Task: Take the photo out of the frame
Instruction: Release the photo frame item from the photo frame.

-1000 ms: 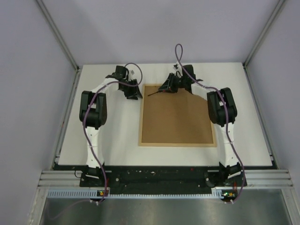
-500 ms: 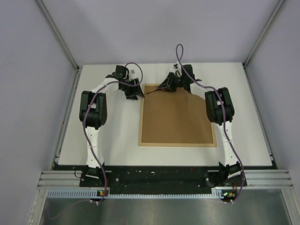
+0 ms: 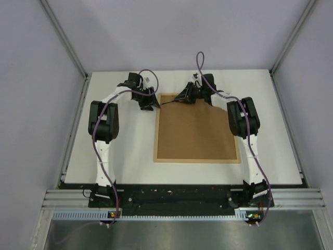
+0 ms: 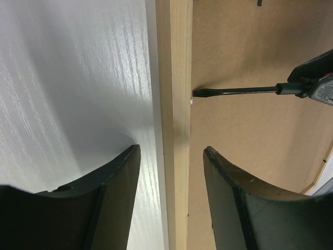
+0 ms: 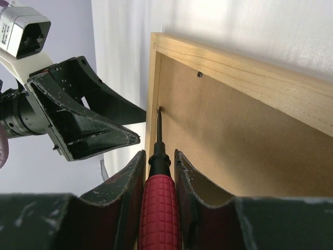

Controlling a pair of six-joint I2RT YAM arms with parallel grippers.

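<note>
The frame (image 3: 156, 140) lies face down on the white table, its brown backing board (image 3: 197, 133) facing up. The photo is hidden beneath the board. My right gripper (image 5: 159, 152) is shut on a red-handled screwdriver (image 5: 160, 208). The screwdriver's tip (image 4: 200, 92) touches the frame's left inner edge beside a small metal tab (image 4: 191, 100), near the far left corner. My left gripper (image 4: 171, 149) is open and straddles the pale wooden left rim (image 4: 174, 78), one finger over the table and the other over the board, neither touching the wood.
Both wrists crowd the frame's far left corner (image 3: 161, 96), the left gripper's fingers (image 5: 88, 125) close beside the screwdriver shaft. Bare white table (image 3: 125, 151) lies left of the frame. Grey walls and metal rails (image 3: 73, 140) enclose the table.
The right arm's elbow has shifted slightly left and away from me. The screwdriver stays at the frame's far left edge. The left arm holds its place.
</note>
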